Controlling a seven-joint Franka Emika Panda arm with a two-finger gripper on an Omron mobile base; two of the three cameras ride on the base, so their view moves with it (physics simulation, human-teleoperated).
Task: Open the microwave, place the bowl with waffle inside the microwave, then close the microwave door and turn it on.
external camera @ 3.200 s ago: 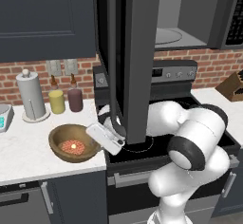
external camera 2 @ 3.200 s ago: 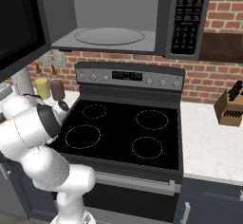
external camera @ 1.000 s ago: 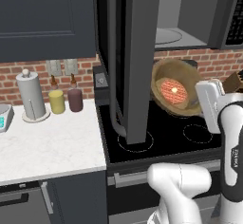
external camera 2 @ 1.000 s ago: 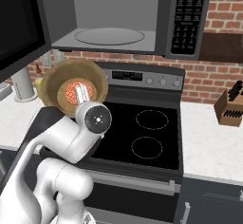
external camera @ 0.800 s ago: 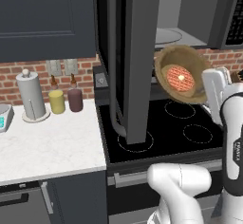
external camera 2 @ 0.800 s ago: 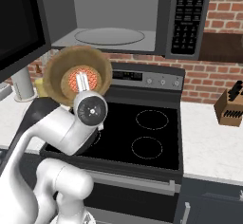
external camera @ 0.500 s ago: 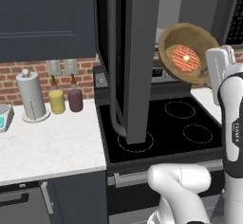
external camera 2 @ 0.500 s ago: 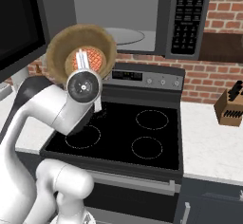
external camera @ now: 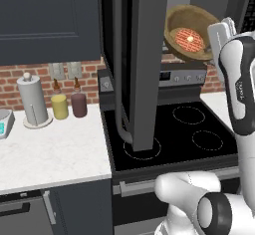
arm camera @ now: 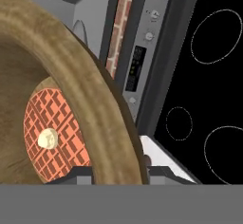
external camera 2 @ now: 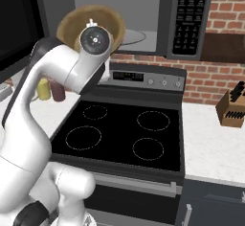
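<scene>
Door step looks done: the microwave door (external camera: 142, 64) hangs wide open to the left, and the microwave (external camera 2: 143, 14) shows its light grey inside with the glass plate (external camera 2: 131, 37). Step in hand is placing: the gripper (external camera: 219, 35) is pinched onto the rim of the bowl (external camera: 191, 34), holding it in the air above the stove (external camera 2: 124, 134) at about the height of the microwave opening, just in front of it. The bowl is tilted steeply, its open side facing back toward the left base camera, and the waffle (external camera: 188, 38) lies flat against the bottom. In the hand view the bowl rim (arm camera: 90, 99) runs right across the fingertips, so the grip sits on the wall edge. Next move, as I judge it: level the bowl, then push it forward into the opening and lower it onto the glass plate before letting go. Risk: with this much tilt the waffle could slide out, and the rim could catch the top edge of the opening. Closing the door and the button panel (external camera 2: 187, 16) are not yet done.
</scene>
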